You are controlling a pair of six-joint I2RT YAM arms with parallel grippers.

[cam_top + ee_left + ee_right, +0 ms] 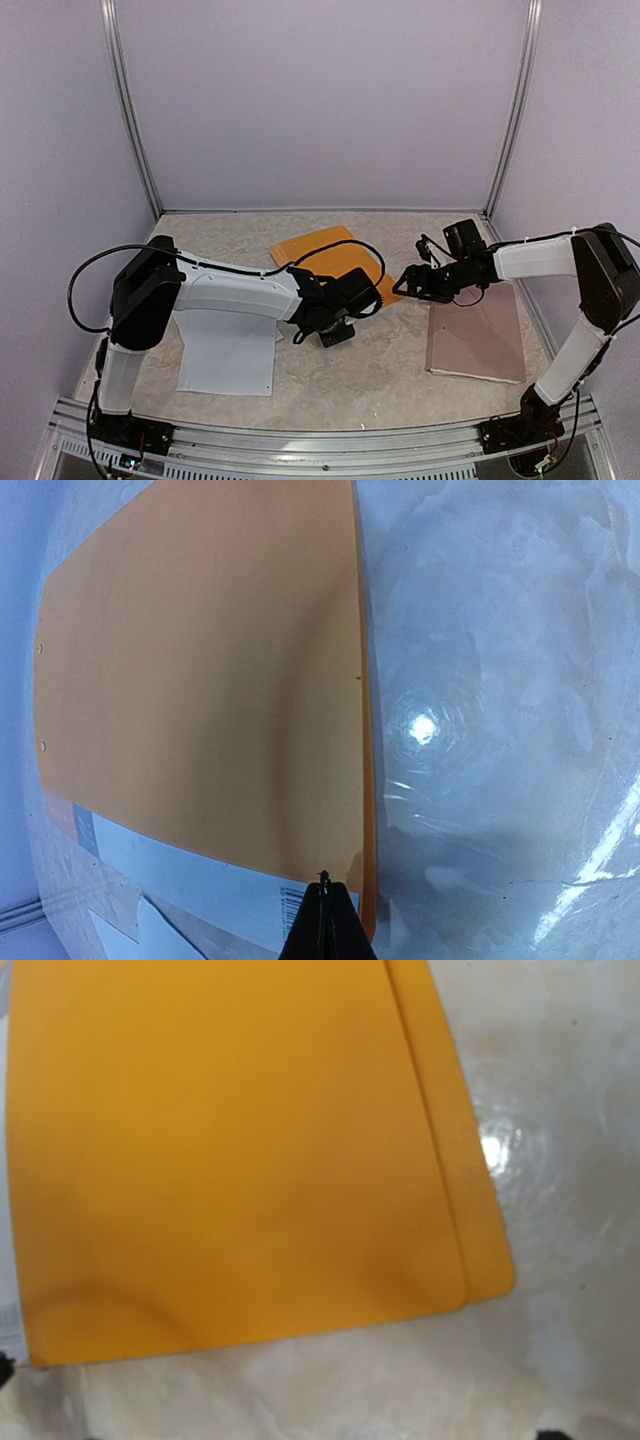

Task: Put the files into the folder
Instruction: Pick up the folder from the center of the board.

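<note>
Bare table between files and board

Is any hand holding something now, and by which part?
The left hand is shut above the folder, near a corner, and holds nothing. The right hand is open and holds nothing.

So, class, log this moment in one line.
left gripper: shut and empty above folder | right gripper: open above folder | files: outside folder

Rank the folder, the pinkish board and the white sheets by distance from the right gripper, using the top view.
1. the folder: its corner lies just left of the right gripper.
2. the pinkish board: on the right, toward the near edge.
3. the white sheets: far over on the left.
</note>
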